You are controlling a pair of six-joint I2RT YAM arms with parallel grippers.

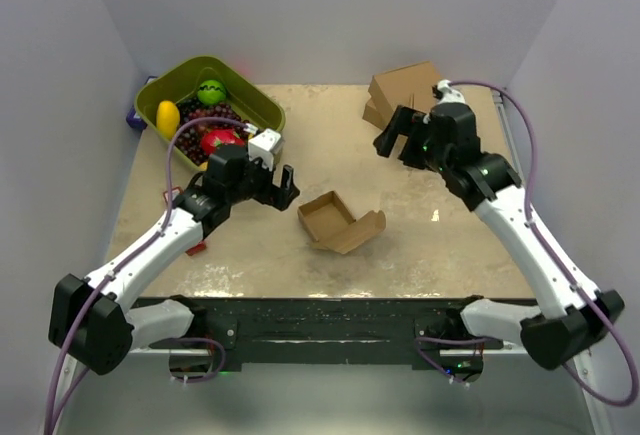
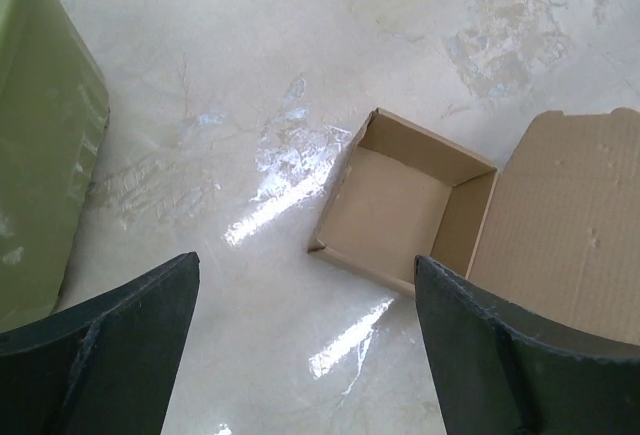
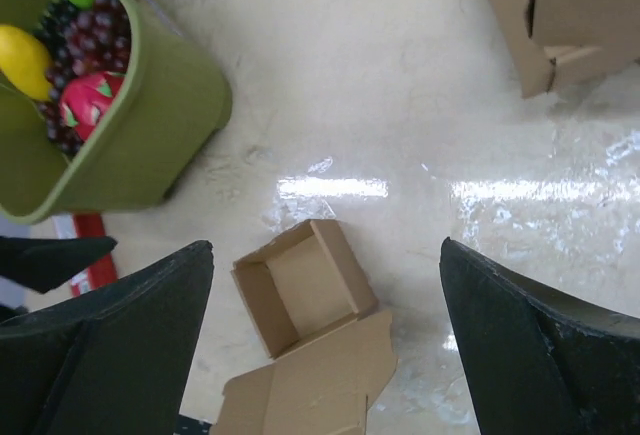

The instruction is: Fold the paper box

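The paper box [image 1: 338, 221] lies on the table's middle, a small brown tray with its walls up and its lid flap spread flat toward the right. The left wrist view shows the box [image 2: 400, 205] ahead and to the right, the right wrist view shows the box [image 3: 305, 290] below between the fingers. My left gripper [image 1: 284, 184] hovers open just left of the box, nothing between its fingers [image 2: 120, 345]. My right gripper [image 1: 398, 135] is open and raised, up and to the right of the box, with nothing in it.
A green bin [image 1: 205, 105] with toy fruit stands at the back left. A cluster of larger brown cartons [image 1: 405, 90] sits at the back right, close behind the right gripper. A small red item [image 1: 196, 248] lies under the left arm.
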